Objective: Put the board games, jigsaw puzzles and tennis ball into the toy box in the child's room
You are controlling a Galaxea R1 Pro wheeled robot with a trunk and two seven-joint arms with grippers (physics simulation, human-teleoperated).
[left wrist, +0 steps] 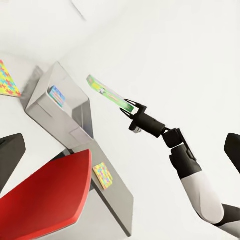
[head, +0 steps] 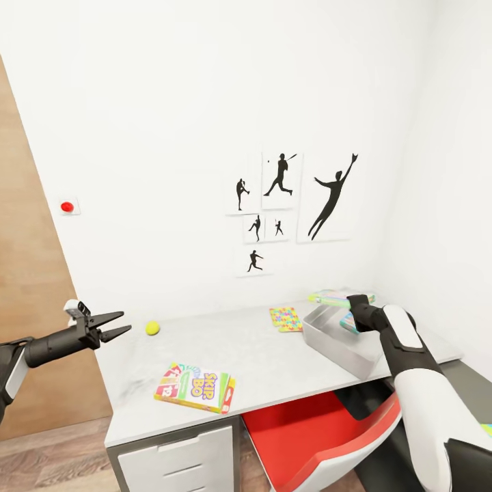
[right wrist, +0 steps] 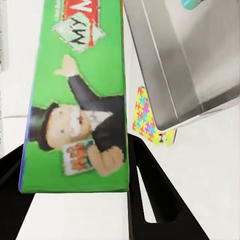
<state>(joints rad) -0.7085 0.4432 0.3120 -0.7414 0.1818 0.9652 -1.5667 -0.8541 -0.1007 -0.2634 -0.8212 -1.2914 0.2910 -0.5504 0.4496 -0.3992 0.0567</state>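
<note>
My right gripper (head: 357,301) is shut on a green board game (right wrist: 75,95), held over the far rim of the grey toy box (head: 339,339); this game (left wrist: 106,93) hangs tilted in the air. A pale blue-green box (left wrist: 57,95) leans inside the toy box. A second board game (head: 196,387), yellow-green-red, lies flat near the table's (head: 273,355) front edge. The tennis ball (head: 152,328) rests at the back left. One jigsaw puzzle (head: 285,318) lies beside the toy box, another (left wrist: 103,175) on the lower dark section. My left gripper (head: 117,325) hovers open, left of the ball.
A red chair (head: 320,425) is tucked under the table in front of the toy box. White drawers (head: 179,459) sit below the left end. A wooden door panel (head: 27,294) stands at the left, white walls behind and to the right.
</note>
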